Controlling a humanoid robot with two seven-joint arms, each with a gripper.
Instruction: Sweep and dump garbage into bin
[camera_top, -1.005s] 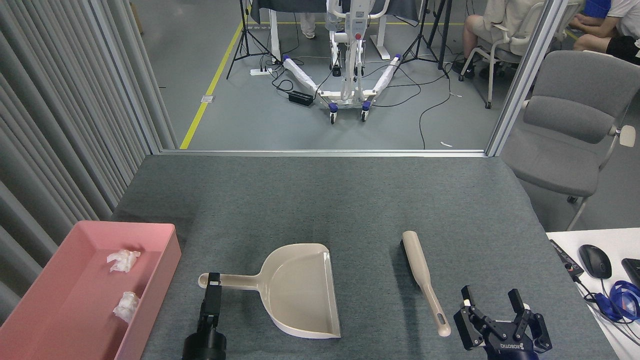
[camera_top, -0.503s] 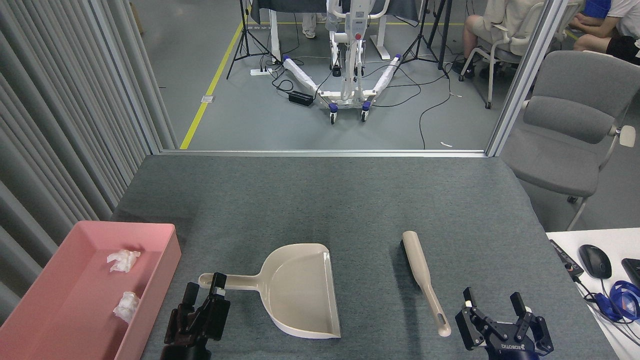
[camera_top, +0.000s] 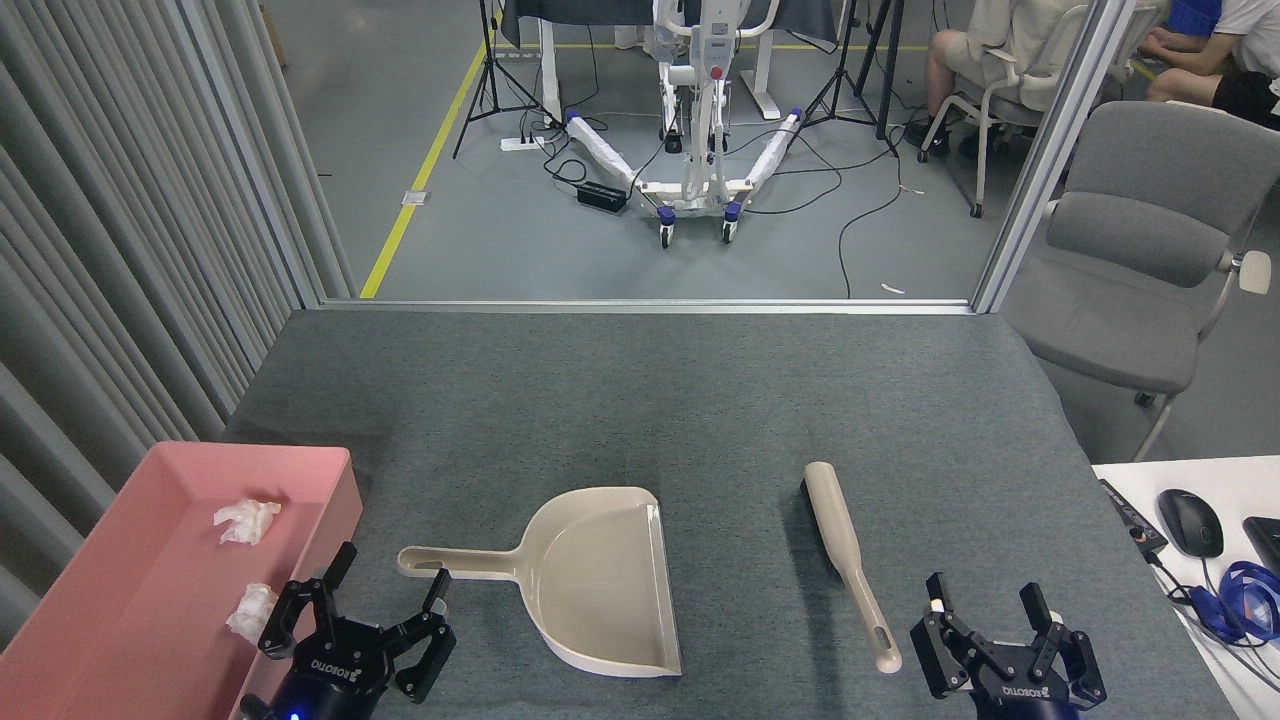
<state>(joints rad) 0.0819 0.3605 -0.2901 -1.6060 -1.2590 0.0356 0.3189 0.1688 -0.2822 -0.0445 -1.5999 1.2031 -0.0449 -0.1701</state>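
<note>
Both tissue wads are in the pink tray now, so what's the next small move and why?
Probably none beyond pulling both arms back: both wads lie in the pink tray, the dustpan is empty, and the left tool and right tool are open, holding nothing.

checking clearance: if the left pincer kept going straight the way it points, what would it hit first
Likely the dustpan: its handle end sits just beyond the open left pincer. Depth is unclear, so it might pass above the handle.
</note>
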